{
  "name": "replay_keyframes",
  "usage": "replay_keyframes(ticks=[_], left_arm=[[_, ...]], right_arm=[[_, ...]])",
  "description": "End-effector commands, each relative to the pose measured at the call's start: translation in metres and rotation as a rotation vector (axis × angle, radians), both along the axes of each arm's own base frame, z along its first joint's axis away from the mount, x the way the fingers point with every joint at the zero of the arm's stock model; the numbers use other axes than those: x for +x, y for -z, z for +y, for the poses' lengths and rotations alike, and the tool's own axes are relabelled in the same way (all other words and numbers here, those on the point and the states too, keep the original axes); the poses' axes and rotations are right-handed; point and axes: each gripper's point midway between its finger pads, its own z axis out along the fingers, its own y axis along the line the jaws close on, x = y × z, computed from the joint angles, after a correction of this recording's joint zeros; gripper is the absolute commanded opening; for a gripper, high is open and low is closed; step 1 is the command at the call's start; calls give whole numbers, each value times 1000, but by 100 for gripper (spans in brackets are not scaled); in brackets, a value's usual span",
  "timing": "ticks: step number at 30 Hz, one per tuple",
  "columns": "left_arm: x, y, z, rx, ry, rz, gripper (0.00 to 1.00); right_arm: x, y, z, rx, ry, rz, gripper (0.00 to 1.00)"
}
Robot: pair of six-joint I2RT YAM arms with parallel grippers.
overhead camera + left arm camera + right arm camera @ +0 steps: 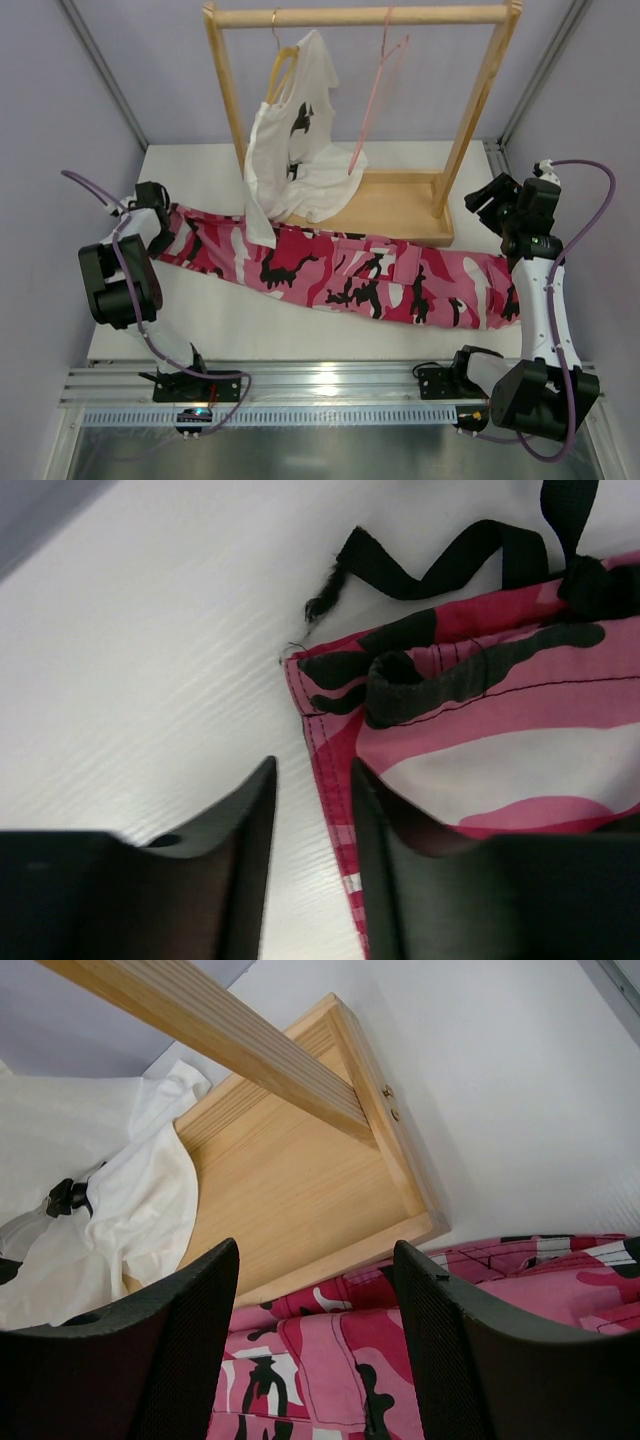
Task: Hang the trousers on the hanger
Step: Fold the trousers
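Observation:
The pink, white and black camouflage trousers [340, 270] lie stretched flat across the table in front of the rack. The thin pink wire hanger [375, 100] hangs bare from the rack's top rail. My left gripper [163, 232] is low at the trousers' left end. In the left wrist view its jaws [313, 765] stand narrowly open, with the stitched edge of the trousers [500, 750] lying in the gap against the right finger and bare table beside it. My right gripper [314, 1247] hovers open above the trousers [330, 1360] near the rack's base, holding nothing.
The wooden rack [360, 15] stands at the back on a tray-like base [290, 1180]. A white T-shirt [290, 150] on a wooden hanger drapes down onto that base and the trousers. A black drawstring [440, 565] trails on the table beyond the trousers' end.

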Motion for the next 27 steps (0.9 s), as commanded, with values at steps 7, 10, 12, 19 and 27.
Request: replay_keyframes(ticks=[7, 10, 12, 19, 27], left_arm=[[30, -13, -6, -17, 24, -185, 46], [32, -8, -7, -30, 19, -186, 44], [34, -3, -8, -40, 18, -178, 39], [37, 15, -9, -65, 10, -142, 31], [39, 24, -4, -50, 21, -96, 27]], right_arm=[[9, -21, 1, -23, -27, -55, 66], [10, -18, 1, -19, -27, -49, 66], [10, -18, 2, -19, -29, -51, 66], [12, -18, 1, -19, -27, -52, 66], [13, -19, 2, -15, -35, -55, 66]])
